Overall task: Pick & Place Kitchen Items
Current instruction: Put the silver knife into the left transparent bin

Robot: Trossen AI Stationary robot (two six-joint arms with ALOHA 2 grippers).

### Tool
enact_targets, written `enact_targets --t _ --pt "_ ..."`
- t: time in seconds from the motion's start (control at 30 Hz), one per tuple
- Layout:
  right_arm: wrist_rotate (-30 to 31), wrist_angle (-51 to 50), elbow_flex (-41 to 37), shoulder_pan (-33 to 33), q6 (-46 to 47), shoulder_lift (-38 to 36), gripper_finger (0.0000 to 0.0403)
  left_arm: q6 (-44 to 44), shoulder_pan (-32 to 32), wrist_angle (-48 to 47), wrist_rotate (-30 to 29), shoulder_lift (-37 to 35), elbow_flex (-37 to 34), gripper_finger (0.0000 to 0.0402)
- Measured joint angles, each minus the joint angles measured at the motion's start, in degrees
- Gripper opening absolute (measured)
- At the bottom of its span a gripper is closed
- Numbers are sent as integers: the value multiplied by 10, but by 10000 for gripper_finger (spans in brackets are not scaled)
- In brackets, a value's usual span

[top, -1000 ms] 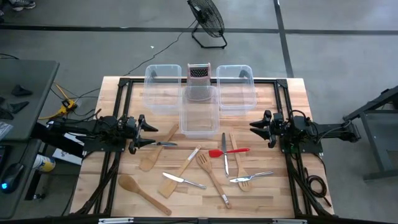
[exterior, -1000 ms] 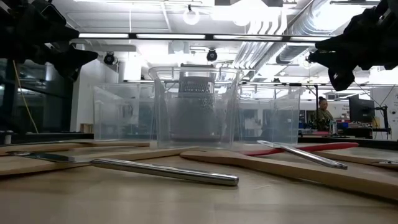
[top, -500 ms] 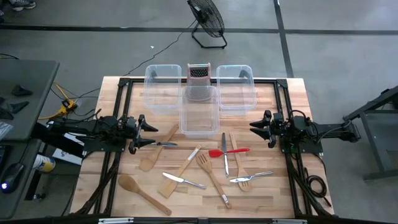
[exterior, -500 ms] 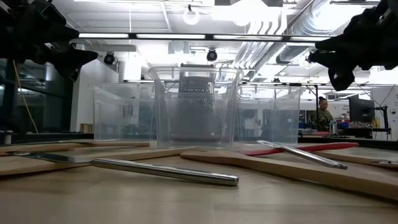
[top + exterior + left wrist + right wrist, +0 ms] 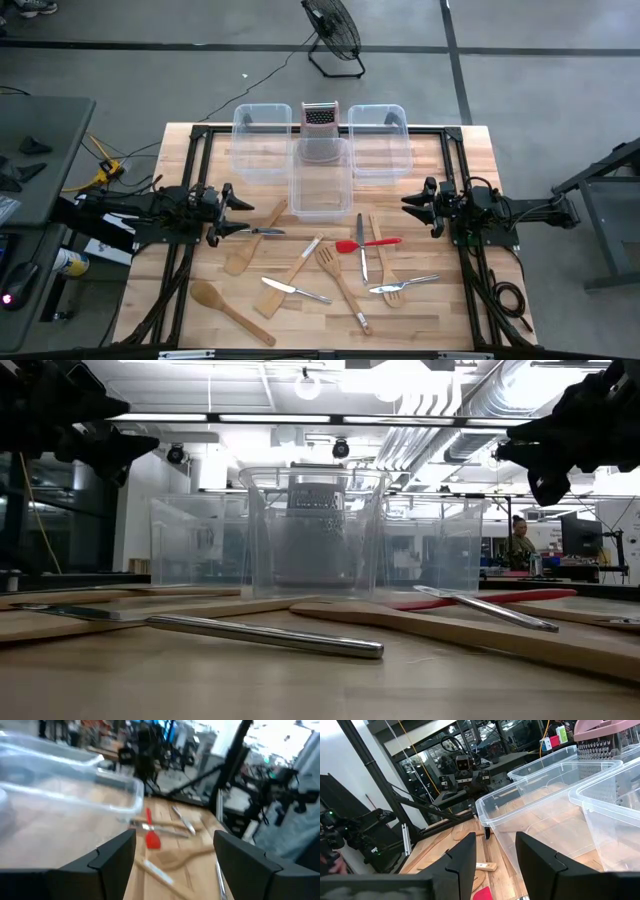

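The kitchen items lie loose on the wooden table, between my two arms. Among them are a wooden spoon, a wooden fork, two wooden spatulas, a red-headed spatula and silver knives. My left gripper hovers level at the table's left side, open and with nothing between its fingers. My right gripper hovers level at the right side, open with a narrower gap, also with nothing in it.
Three clear plastic bins stand at the back: left, middle and right. A metal box grater stands upright behind the middle bin. Black frame rails run along the table's sides. A person sits far off in the room.
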Motion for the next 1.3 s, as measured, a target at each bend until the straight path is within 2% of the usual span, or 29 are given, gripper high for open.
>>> enact_targets --t 0.47,0.7,0.87,1.13,1.3 --pt "0 0 0 0 0 0 130 -114 0 96 -2 0 0 265" --pt "0 0 0 0 0 0 130 -122 0 77 8 5 0 265" --pt "0 1 0 0 0 0 130 -104 0 12 -28 33 13 265" --pt "0 1 0 0 0 0 130 -86 0 -156 -78 158 139 264" --pt "0 1 0 0 0 0 130 -109 0 -258 -81 251 205 264"
